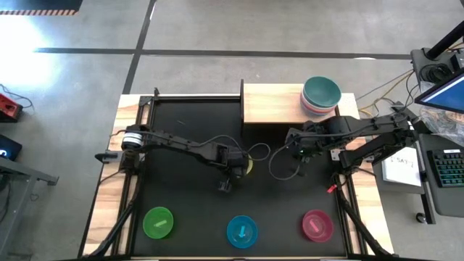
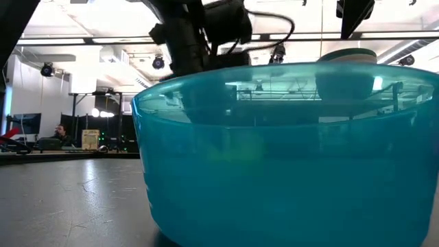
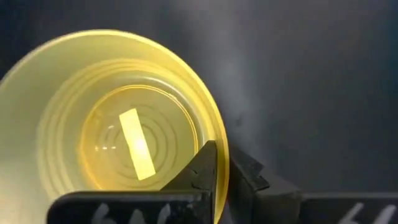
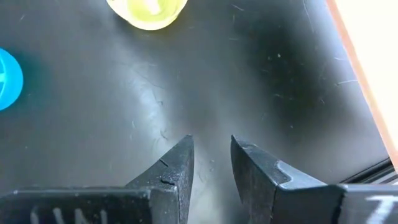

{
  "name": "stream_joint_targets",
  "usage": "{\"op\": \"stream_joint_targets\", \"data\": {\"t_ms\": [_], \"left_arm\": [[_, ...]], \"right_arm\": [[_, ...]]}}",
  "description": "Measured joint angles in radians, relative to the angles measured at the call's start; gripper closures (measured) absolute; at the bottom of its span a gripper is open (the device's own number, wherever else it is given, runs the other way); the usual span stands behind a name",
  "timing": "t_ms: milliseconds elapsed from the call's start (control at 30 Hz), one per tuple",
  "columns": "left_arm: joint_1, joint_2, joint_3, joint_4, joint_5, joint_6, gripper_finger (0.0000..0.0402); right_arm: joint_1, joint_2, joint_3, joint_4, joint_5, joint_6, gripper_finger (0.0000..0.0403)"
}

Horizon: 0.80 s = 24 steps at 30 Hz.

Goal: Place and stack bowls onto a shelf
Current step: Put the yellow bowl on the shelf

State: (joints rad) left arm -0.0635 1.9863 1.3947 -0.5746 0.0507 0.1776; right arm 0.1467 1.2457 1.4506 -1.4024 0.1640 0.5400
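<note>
You have three bowls along the table's near edge: green, cyan, magenta. A teal-topped stack sits on the shelf. Your left gripper pinches the rim of the upright yellow bowl mid-table. Your right gripper hangs narrowly parted, holding nothing.

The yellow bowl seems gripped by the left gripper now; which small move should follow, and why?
Probably lift it straight up. The left gripper is shut on the yellow bowl rim, and the bowl sits on the black tabletop, away from the shelf.
</note>
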Motion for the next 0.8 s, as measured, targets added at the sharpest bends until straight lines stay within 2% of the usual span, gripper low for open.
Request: {"op": "stream_joint_targets", "data": {"t_ms": [167, 500, 633, 800], "left_arm": [[-0.037, -0.002, 0.066, -0.048, 0.018, 0.029, 0.0401], [-0.07, -0.003, 0.203, -0.079, 0.012, 0.184, 0.0401], [-0.06, -0.003, 0.25, -0.08, -0.055, 0.244, 0.0401], [-0.036, -0.003, 0.306, -0.083, -0.189, 0.353, 0.0401]], "right_arm": [[0.0, 0.0, 0.0, -0.008, -0.012, 0.0, 0.0307], [0.0, -0.018, 0.0, -0.038, -0.03, -0.068, 0.0307], [0.0, -0.051, 0.0, -0.038, -0.091, -0.066, 0.0307], [0.004, -0.09, 0.0, -0.037, -0.093, -0.009, 0.0307]]}}
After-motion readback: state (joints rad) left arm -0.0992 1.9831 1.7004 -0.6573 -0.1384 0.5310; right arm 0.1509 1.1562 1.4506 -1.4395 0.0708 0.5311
